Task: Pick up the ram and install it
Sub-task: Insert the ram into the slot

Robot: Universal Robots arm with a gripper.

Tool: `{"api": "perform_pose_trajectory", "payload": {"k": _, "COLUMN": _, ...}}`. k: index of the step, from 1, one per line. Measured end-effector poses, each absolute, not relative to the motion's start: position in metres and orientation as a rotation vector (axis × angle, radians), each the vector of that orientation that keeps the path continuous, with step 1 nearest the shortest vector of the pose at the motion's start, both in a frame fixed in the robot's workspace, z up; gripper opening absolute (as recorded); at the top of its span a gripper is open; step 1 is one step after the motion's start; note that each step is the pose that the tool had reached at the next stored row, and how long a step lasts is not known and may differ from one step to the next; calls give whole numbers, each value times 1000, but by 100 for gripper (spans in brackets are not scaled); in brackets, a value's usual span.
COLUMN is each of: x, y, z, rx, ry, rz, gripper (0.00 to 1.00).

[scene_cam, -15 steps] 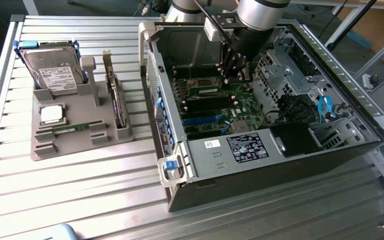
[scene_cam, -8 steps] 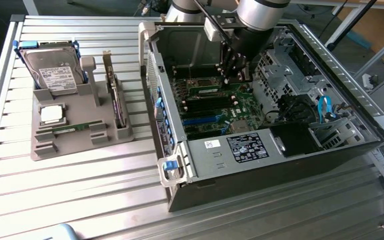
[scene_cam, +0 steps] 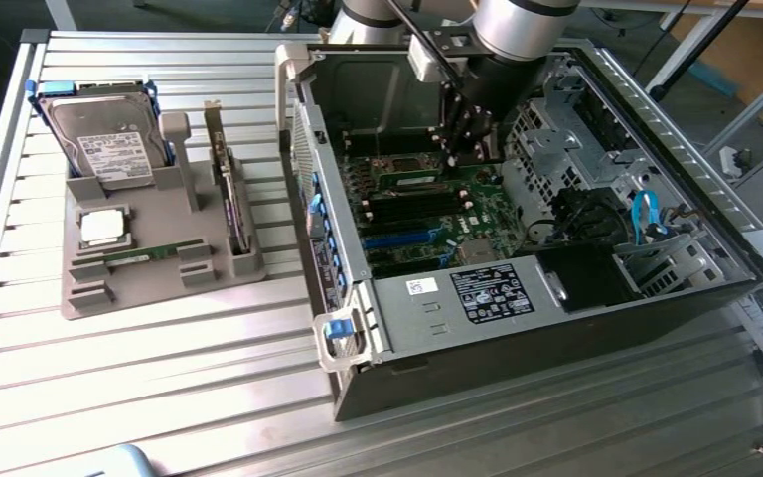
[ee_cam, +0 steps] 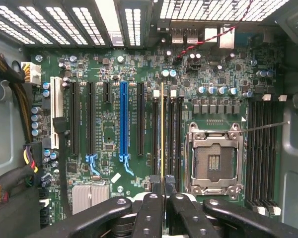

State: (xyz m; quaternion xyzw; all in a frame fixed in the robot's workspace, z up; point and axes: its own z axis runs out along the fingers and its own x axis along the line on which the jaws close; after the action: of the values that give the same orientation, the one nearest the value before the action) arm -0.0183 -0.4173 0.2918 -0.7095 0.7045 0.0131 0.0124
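On the slatted table, inside the open computer case, your gripper is pinching the ram narrowly, edge-on along the memory slots.

Motherboard green, speckled with silver solder points; long slot bright blue; flanking slots black; end slot white; ram edge-on, thin yellow-gold line; gripper matt black; twisted wire red and black; tray plain grey; table silver, ribbed in parallel slats; case latch blue.
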Motion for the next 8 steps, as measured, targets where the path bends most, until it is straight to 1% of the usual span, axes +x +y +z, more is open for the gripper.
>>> {"api": "perform_pose_trajectory", "payload": {"k": 8, "x": -16, "y": -417, "z": 292, "rx": -2212, "ry": 2196, "rz": 41, "gripper": 12}}
